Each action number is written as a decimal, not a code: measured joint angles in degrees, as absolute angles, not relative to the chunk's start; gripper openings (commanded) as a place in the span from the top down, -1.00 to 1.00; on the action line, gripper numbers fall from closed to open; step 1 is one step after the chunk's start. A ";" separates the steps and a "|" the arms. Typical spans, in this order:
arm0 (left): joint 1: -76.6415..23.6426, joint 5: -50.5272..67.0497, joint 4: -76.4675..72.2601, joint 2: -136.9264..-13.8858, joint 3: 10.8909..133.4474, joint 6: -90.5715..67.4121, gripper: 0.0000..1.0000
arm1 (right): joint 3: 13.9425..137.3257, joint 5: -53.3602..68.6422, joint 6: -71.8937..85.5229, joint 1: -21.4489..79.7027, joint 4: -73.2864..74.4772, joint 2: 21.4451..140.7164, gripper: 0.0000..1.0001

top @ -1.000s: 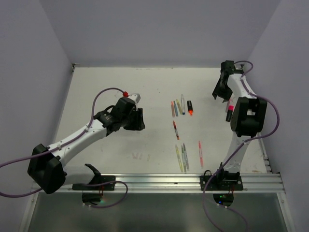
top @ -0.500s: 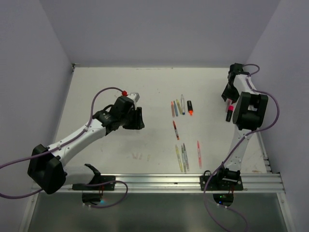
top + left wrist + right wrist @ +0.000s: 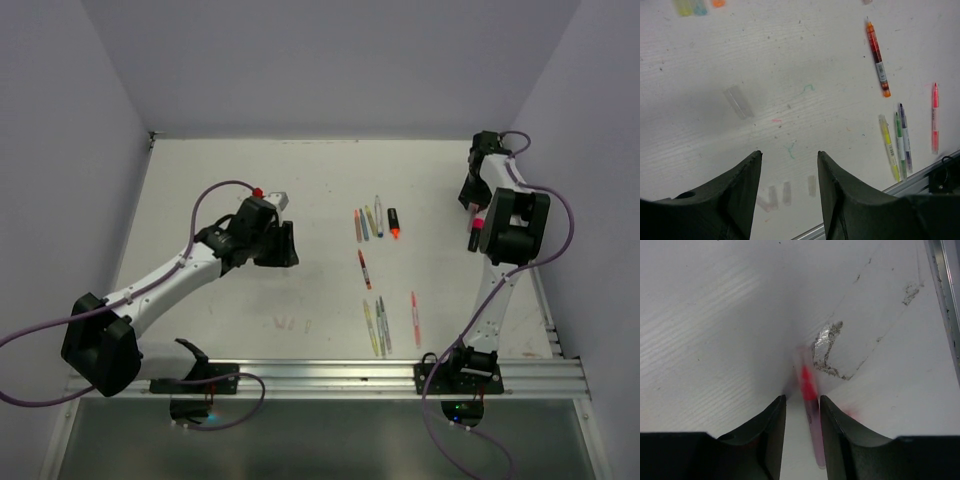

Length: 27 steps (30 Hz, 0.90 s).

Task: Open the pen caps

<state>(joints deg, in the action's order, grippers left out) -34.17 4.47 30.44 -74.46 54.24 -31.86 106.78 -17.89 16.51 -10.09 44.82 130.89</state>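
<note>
The right arm (image 3: 512,225) has folded more upright and swung toward the right edge of the frame. Its fingers (image 3: 472,190) have gone from further left in the upper right to beside the pink highlighter (image 3: 475,230). The left arm (image 3: 160,285) has stayed almost still at lower left.
</note>
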 measured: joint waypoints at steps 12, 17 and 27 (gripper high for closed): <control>-32.88 5.41 30.46 -74.74 54.24 -31.86 -0.04 | 105.71 -12.29 15.40 -10.28 42.57 130.52 1.00; -32.62 5.72 31.22 -75.66 55.88 -31.86 -0.06 | 105.71 -10.76 15.51 -10.50 42.30 130.39 1.00; -27.22 9.63 34.54 -78.50 66.17 -32.49 -0.08 | 106.21 -6.35 18.04 0.19 44.38 125.45 1.00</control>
